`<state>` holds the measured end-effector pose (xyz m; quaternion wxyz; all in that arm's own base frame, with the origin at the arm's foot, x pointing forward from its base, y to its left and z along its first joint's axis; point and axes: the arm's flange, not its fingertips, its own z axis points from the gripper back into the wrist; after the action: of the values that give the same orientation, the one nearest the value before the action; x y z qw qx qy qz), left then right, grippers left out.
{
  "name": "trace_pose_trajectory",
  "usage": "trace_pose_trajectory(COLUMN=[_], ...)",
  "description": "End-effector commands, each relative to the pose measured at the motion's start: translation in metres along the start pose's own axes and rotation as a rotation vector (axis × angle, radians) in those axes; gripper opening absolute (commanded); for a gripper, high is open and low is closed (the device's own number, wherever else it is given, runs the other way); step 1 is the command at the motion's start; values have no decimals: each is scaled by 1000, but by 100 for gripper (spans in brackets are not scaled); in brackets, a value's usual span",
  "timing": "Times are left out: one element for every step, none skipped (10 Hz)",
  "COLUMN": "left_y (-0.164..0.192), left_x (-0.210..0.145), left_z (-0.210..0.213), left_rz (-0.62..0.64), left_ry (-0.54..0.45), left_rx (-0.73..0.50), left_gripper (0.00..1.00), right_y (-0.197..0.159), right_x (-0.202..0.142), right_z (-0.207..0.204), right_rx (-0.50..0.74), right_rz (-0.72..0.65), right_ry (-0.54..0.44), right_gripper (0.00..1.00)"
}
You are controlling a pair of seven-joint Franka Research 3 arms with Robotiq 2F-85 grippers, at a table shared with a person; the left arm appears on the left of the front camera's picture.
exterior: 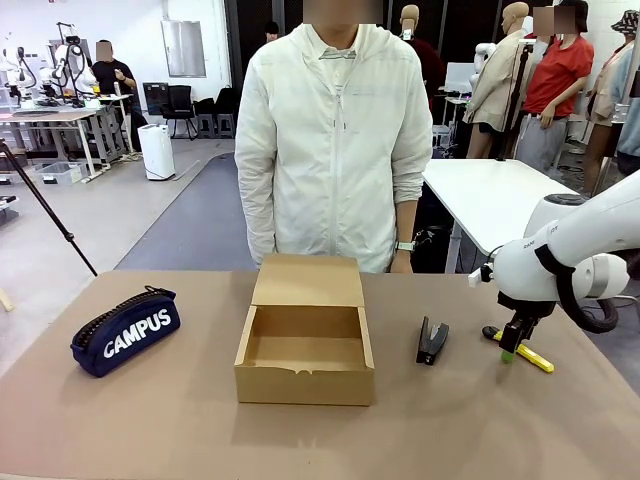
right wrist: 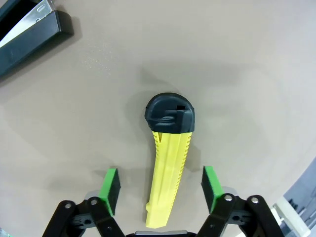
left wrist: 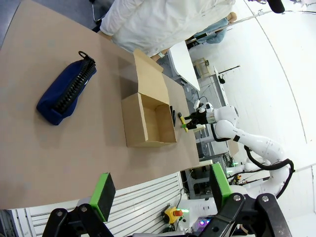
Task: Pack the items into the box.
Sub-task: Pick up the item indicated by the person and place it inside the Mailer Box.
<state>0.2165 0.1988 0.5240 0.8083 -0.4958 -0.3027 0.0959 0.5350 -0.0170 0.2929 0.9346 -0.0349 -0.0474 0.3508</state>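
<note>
Right wrist view | right tool (right wrist: 161,186) spread, pointing down, astride utility knife (right wrist: 171,158) | left tool (left wrist: 161,190) spread, raised above table (left wrist: 69,153)

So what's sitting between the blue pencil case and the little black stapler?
The open brown box sits between the pencil case and the stapler, with bare table on each side of it. The front view shows this.

floor: we see pale grey floor (exterior: 90,215) at left, a darker grey strip (exterior: 200,220) toward centre | furniture: brown tabletop (exterior: 120,420) across the bottom, white table (exterior: 490,195) at right, workbench (exterior: 50,118), black chairs (exterior: 180,105) and a white unit (exterior: 157,150) upper left | walls: white wall (exterior: 135,30), grey panel (exterior: 184,47) upper left | light: we read it bright, even
</note>
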Motion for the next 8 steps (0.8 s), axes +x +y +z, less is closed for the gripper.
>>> trace_pose_trajectory(left_y=[0, 0, 0, 0, 0, 0, 0, 0], left_x=[1, 1, 1, 1, 1, 1, 1, 1], left_z=[1, 1, 1, 1, 1, 1, 1, 1], left_rz=[-18, -18, -18, -18, -18, -18, -18, -18], left_ry=[-8, -8, -8, -8, -8, -8, -8, -8], left_rx=[-16, -16, -16, -16, -16, -16, -16, -16], left_gripper=[100, 100, 100, 100, 100, 100, 100, 100], right_y=[-5, -6, -6, -6, -6, -6, -6, -6], right_x=[8, 9, 9, 8, 8, 8, 8, 8], right_z=[-1, -2, -2, -2, -3, -3, -3, -3], right_rx=[-7, -5, -3, 0, 2, 6, 8, 8], right_rz=[-40, -47, -50, -51, -55, -57, -57, -57], right_ry=[17, 24, 25, 21, 31, 30, 31, 35], right_gripper=[0, 0, 0, 0, 0, 0, 0, 0])
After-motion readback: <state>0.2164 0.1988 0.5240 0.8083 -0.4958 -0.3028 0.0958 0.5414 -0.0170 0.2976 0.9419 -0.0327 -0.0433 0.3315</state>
